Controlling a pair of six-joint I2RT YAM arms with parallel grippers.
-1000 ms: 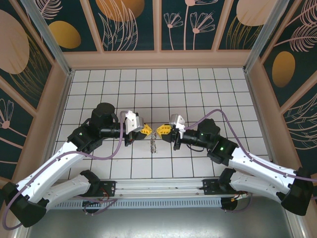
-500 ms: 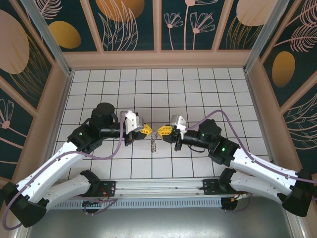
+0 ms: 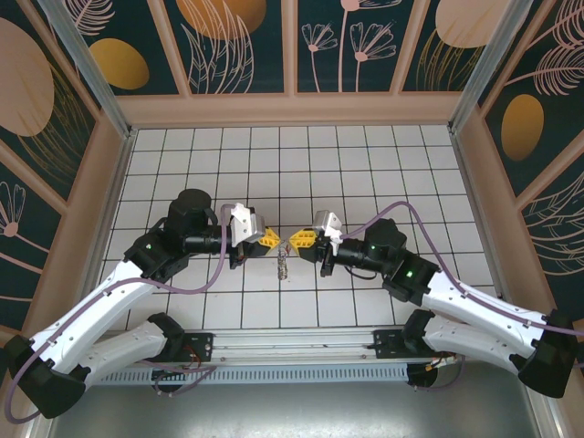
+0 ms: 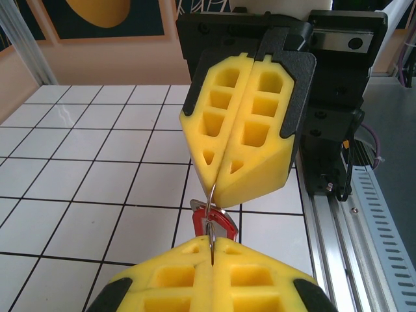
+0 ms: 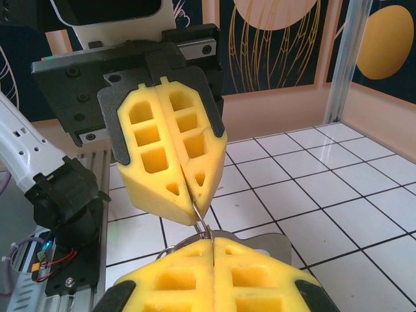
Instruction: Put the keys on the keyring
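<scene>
You're in a robot test cell, basically a lab: gridded white desk [image 3: 365, 155], leaf-print wall panels [image 3: 237, 46], aluminium rail [image 3: 301, 370].

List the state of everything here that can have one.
left claw, shut on the keyring wire.
right claw, shut on the same wire, nearly tip to tip with the left claw.
keyring, held up, spanning the short gap between both claw tips.
red-tagged key, at the wire between the tips; threaded or not, cannot tell.
plain keys, bunched together just below the claws.
</scene>
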